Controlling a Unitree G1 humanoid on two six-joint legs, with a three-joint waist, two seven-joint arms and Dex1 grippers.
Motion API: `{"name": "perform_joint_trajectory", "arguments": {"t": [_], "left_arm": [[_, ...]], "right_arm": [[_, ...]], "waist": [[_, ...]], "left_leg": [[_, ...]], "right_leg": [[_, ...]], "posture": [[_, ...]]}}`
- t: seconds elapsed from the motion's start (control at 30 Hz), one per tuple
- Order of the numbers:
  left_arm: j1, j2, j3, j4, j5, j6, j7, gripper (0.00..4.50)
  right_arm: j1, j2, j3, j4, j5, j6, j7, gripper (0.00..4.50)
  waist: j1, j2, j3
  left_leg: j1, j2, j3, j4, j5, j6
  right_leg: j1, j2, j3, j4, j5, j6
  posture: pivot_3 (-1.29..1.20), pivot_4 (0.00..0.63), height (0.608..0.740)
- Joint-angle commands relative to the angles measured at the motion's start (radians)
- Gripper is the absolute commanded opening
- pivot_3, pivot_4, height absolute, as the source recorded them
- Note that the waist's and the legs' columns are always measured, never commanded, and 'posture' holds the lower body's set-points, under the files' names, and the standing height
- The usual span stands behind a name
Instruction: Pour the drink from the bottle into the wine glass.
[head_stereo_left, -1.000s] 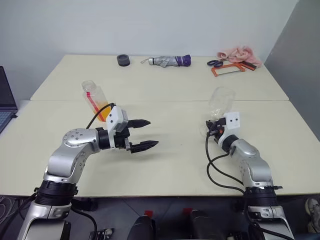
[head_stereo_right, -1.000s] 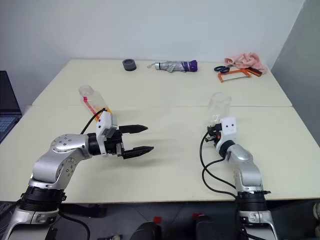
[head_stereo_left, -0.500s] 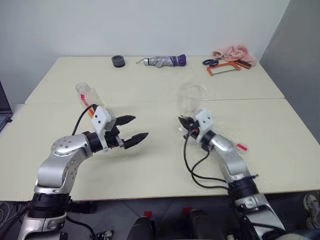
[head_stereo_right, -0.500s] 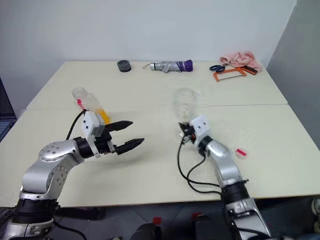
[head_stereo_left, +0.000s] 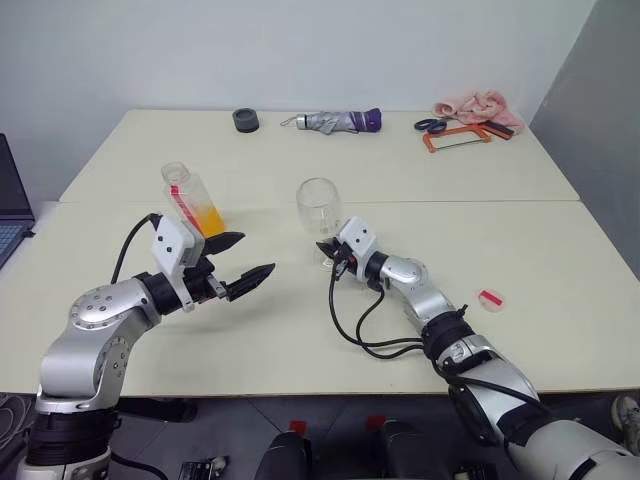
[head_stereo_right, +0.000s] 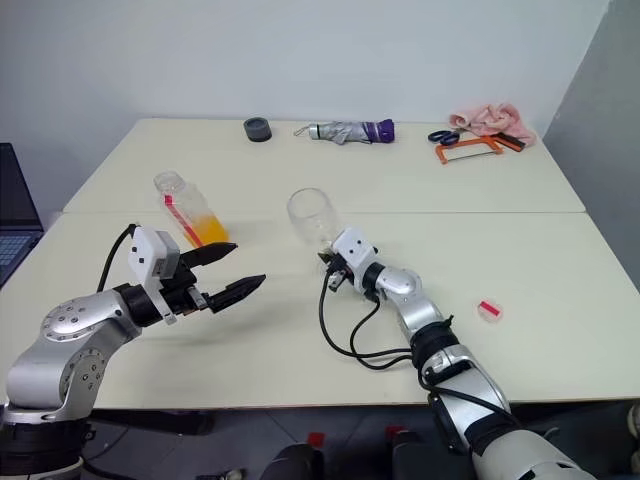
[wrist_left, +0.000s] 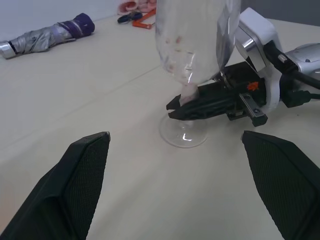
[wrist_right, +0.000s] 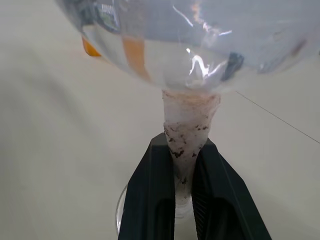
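Right gripper (head_stereo_left: 333, 255) is clamped on the thin stem of the wine glass (head_stereo_left: 318, 205), standing mid-table (head_stereo_left: 300, 330). Just left stands the bottle (head_stereo_left: 193, 205), uncapped, drink (head_stereo_left: 209, 217) low inside, upright. Left gripper (head_stereo_left: 238, 262) hangs spread apart beside it, holding nothing. Risk: a stem grip pivots easily, so the glass could tip or the bottle be knocked over.

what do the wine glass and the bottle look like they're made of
Wine glass: clear colourless glass by the look, with sharp glints on the bowl; clear plastic can't be ruled out. Bottle: probably thin clear plastic, squarish body with a red label strip, orange drink showing through.
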Motion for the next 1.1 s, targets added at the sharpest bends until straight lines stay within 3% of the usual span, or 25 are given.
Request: {"name": "perform_joint_trajectory", "arguments": {"t": [0.03,0.1,0.5,0.87,1.1], "left_arm": [[-0.003,0.018,0.030,-0.045,-0.019,-0.001,0.002,4.50],[-0.007,0.021,0.026,-0.047,-0.020,-0.002,0.001,4.50],[-0.055,0.008,-0.011,-0.053,-0.017,-0.008,-0.002,4.50],[-0.068,-0.004,-0.017,-0.068,-0.026,-0.005,0.005,4.50],[-0.069,-0.005,-0.005,-0.076,-0.037,0.005,0.014,4.50]], "right_arm": [[-0.032,0.010,-0.009,0.026,-0.006,-0.025,0.014,0.15],[-0.034,0.013,-0.013,0.037,-0.007,-0.031,0.012,0.15],[-0.012,0.015,-0.023,0.009,0.002,-0.028,0.016,4.36],[0.102,-0.023,-0.028,-0.139,0.016,0.025,0.044,4.47],[0.221,-0.083,-0.034,-0.359,0.043,0.121,0.070,4.47]], "waist": [[0.000,0.000,0.000],[0.000,0.000,0.000],[0.000,0.000,0.000],[0.001,0.000,0.000],[0.002,0.001,0.001]], "left_leg": [[0.000,0.000,0.000,0.000,0.000,0.000],[0.000,0.000,0.000,0.000,0.000,0.000],[0.000,0.000,0.000,0.000,0.000,0.000],[0.000,0.000,0.000,0.000,0.000,0.000],[0.000,0.000,0.000,0.000,0.000,0.000]], "right_leg": [[0.000,0.000,0.000,0.000,0.000,0.000],[0.000,0.000,0.000,0.000,0.000,0.000],[0.000,0.000,0.000,0.000,0.000,0.000],[0.000,0.000,0.000,0.000,0.000,0.000],[0.000,0.000,0.000,-0.001,0.000,0.000]], "posture": [[0.00,0.150,0.740],[0.00,0.150,0.740],[0.00,0.150,0.740],[0.00,0.150,0.740],[0.00,0.150,0.740]]}}
